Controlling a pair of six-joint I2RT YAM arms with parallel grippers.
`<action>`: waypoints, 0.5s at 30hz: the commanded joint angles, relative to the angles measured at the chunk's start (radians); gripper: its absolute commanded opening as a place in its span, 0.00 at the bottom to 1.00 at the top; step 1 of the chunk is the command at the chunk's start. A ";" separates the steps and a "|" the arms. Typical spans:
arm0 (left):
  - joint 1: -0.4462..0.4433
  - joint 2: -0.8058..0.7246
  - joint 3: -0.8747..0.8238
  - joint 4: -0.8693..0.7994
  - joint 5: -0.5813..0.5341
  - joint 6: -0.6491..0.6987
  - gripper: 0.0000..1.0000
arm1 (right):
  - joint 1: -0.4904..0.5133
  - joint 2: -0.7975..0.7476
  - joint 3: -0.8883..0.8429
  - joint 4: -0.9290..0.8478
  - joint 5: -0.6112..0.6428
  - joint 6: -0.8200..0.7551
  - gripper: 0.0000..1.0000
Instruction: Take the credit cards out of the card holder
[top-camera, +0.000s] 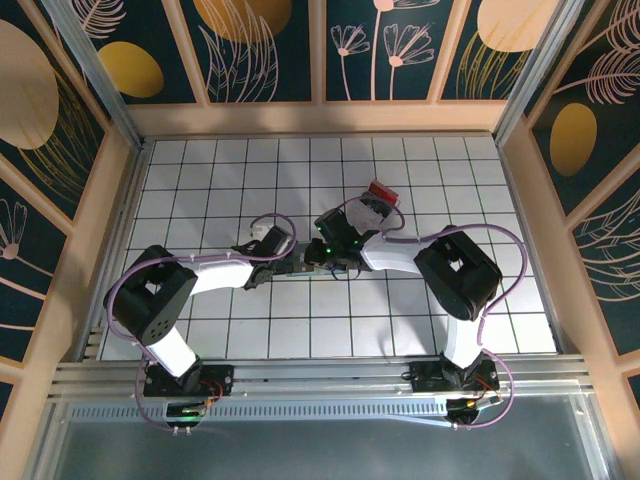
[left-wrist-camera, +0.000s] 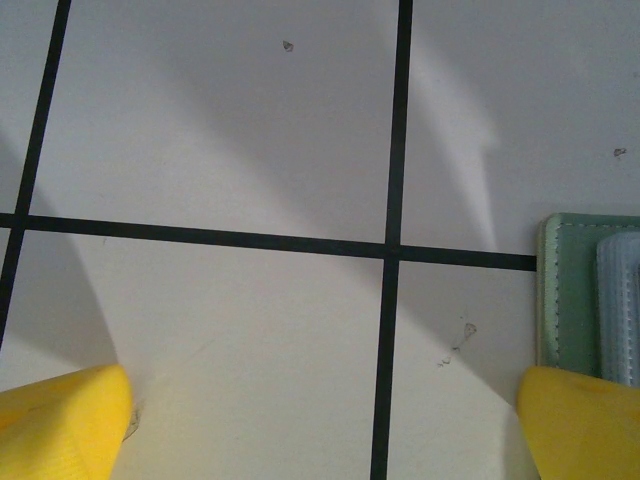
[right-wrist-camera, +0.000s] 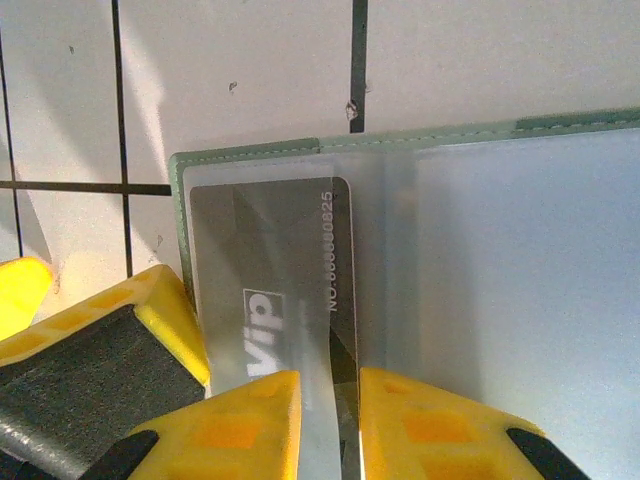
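Card holder (right-wrist-camera: 250, 150): flat on table (left-wrist-camera: 200, 120), grey card (right-wrist-camera: 270, 260) in its sleeve. Right pincer (right-wrist-camera: 330, 420) over holder, nearly pressed together at card, grip unclear. Left pincer (left-wrist-camera: 320, 430) beside holder, spread wide.

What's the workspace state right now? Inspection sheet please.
Surface: white tiled table, black grid lines, a few small specks.
Job's things: card holder flat at table centre; grey VIP card lying in it.
Clutter: clear box with red contents beyond the right wrist.
Grippers: left gripper wide open beside the holder's edge; right gripper jaws nearly together over the card's edge, grip unconfirmed.
Cables: purple cables looped along both arms, no snag seen.
Surroundings: wood-framed floral wall panels.
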 joint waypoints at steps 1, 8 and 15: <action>-0.002 0.033 -0.006 -0.034 0.027 -0.003 0.99 | -0.006 -0.041 -0.009 0.050 -0.034 0.006 0.23; -0.003 0.033 -0.002 -0.034 0.034 0.001 0.99 | -0.017 -0.046 -0.053 0.137 -0.108 0.028 0.22; -0.003 0.032 0.002 -0.029 0.045 -0.001 0.99 | -0.027 -0.066 -0.090 0.196 -0.145 0.039 0.21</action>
